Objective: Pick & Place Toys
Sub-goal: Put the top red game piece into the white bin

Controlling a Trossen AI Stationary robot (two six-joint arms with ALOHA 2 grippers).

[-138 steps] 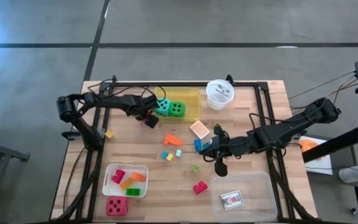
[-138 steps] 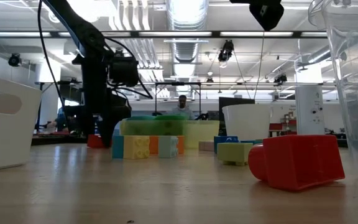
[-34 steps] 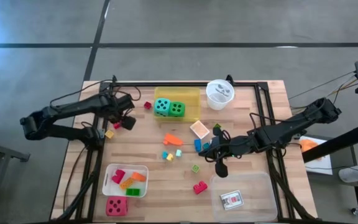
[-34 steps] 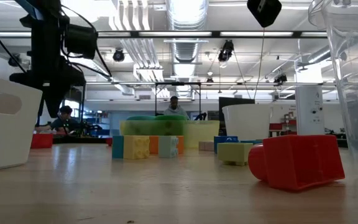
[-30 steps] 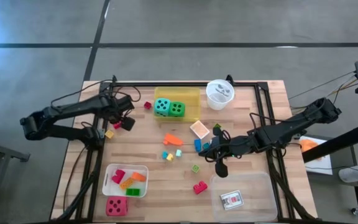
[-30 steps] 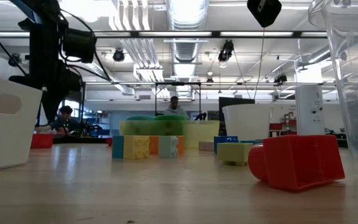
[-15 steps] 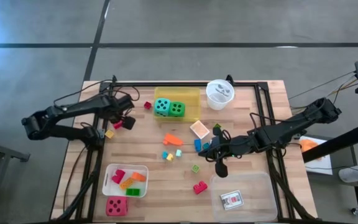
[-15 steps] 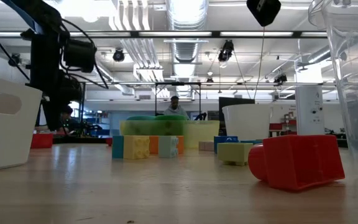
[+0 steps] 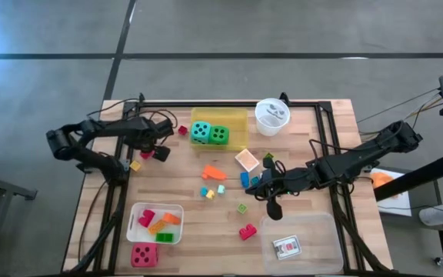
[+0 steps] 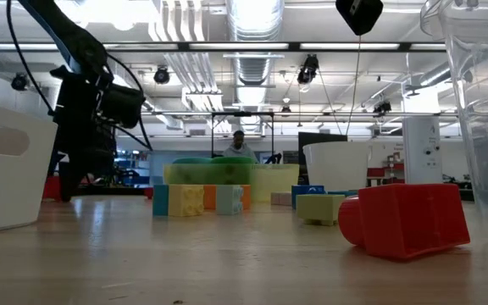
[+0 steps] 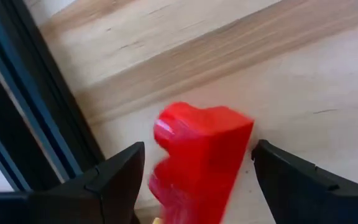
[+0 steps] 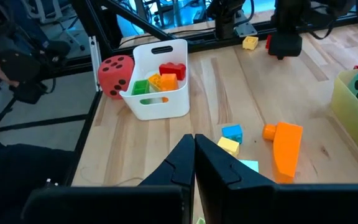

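Observation:
A small red block (image 11: 197,155) lies on the wood near the table's far left (image 9: 145,155). My left gripper (image 11: 199,152) is open and points steeply down over it, one finger on either side, just above the table (image 9: 151,151) (image 10: 68,191). I see narrow gaps between fingers and block. My right gripper (image 12: 194,152) is shut on nothing and hangs in the air over the table's right middle (image 9: 274,206). Loose blocks, an orange one (image 9: 214,173) and a red one (image 9: 247,231) among them, lie mid-table. A teal die (image 9: 199,131) and a green die (image 9: 218,135) sit in a yellow tray (image 9: 237,123).
A white tray (image 9: 138,211) with blocks and a red die (image 9: 144,255) stand near left. A clear tray (image 9: 314,227) holds a card (image 9: 287,246) near right. A white cup (image 9: 271,115) stands at the back. A yellow block (image 9: 135,165) lies by the black frame rail (image 9: 121,181).
My left gripper has moved across the table to the red block and tipped more steeply downward, its arm folding in toward the table. The red block has stayed where it was.

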